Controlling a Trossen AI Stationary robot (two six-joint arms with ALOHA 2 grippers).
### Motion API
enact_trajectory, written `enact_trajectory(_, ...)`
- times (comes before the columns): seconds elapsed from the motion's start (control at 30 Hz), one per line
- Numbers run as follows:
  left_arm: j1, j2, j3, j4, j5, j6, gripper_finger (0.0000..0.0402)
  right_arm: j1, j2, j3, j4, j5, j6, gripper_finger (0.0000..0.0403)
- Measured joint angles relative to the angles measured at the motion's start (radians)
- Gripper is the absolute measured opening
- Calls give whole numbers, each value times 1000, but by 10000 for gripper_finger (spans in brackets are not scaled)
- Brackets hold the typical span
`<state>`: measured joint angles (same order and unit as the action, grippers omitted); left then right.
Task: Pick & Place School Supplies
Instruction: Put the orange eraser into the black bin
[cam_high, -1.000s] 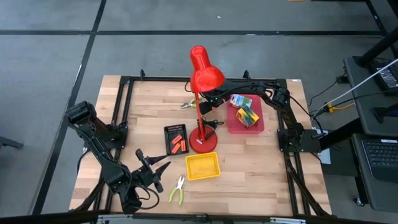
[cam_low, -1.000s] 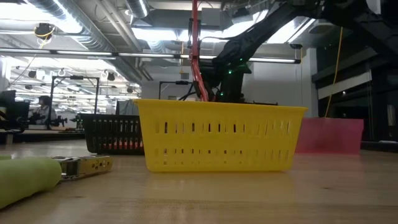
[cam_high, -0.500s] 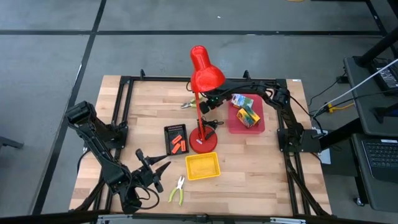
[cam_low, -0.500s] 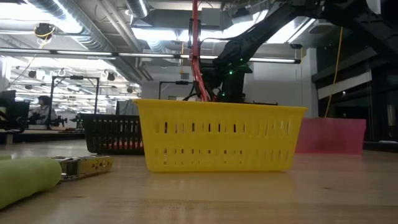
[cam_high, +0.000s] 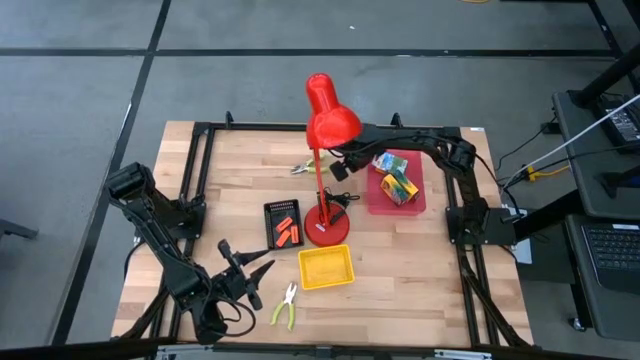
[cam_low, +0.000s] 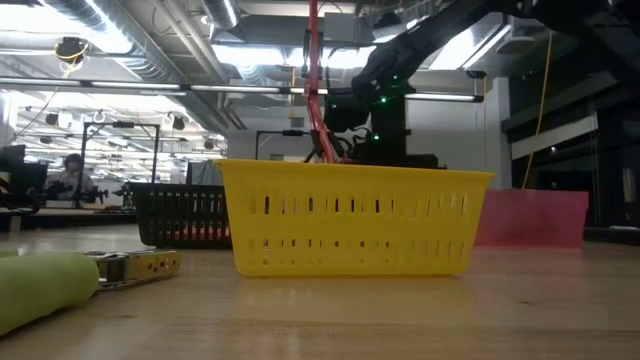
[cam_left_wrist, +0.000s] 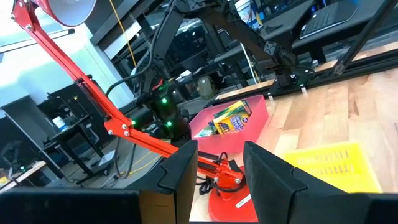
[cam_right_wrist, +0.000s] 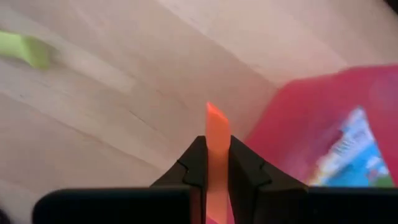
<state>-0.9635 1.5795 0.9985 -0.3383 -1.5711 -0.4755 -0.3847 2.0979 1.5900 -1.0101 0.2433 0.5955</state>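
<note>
The right end effector pinches a tiny orange piece, light and stiff, held low, just off the pink tray's nine o'clock side.

Two crayon boxes, two pliers, three trays, one red desk lamp, two grippers.

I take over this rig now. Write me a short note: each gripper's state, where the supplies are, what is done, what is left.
Right gripper: shut on an orange piece, raised beside the pink tray.
Left gripper: open, waiting at the table's near-left corner.
Done: crayon boxes are in the pink tray, other orange pieces in the black tray.
Left: place the held piece; one pliers lies beside the empty yellow tray, another behind the lamp.
</note>
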Motion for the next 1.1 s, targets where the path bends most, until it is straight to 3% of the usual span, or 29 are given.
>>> enact_trajectory(0.33,-11,0,0,92,0,103,127,-13,-100,2,-12,33,22,35)
enact_trajectory(0.83,-39,0,0,99,0,105,127,-11,-315,4,-36,32,-5,35)
enact_trajectory(1.1,-58,0,0,99,0,96,127,-6,-425,4,-194,29,45,35)
